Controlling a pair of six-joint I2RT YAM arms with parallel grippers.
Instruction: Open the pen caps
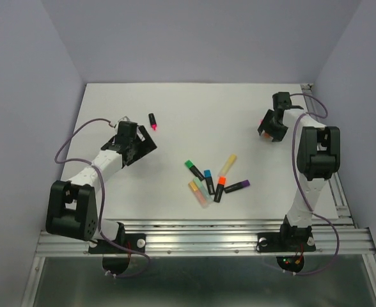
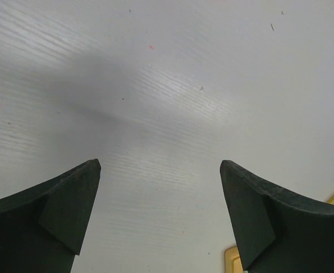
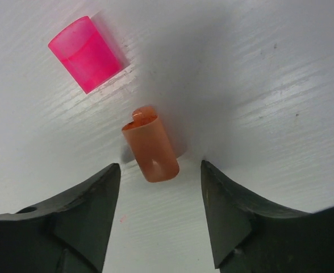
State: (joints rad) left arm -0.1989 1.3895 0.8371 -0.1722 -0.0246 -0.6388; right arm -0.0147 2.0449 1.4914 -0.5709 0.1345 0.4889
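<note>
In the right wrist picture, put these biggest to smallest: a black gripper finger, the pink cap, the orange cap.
1. Black gripper finger.
2-3. Pink cap and orange cap look about alike; the orange one seems nearer the camera, so I can't rank them.

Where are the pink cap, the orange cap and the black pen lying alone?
stubby pink plastic cap [image 3: 86,52]: right wrist view, its side.
stubby orange plastic cap [image 3: 151,145]: right wrist view, its side.
lone black pink-tipped pen [image 1: 152,119]: top view, its barrel.

Pink cap [image 3: 86,52]: translucent hot pink; orange cap [image 3: 150,145]: paler peach-orange, glossy. Table [image 2: 172,85]: white, fine parallel ridging. Clustered pens [image 1: 209,180]: black barrels with green, blue, orange and purple ends, plus one yellow, one peach; lone pen [image 1: 153,120]: black, pink tip.
</note>
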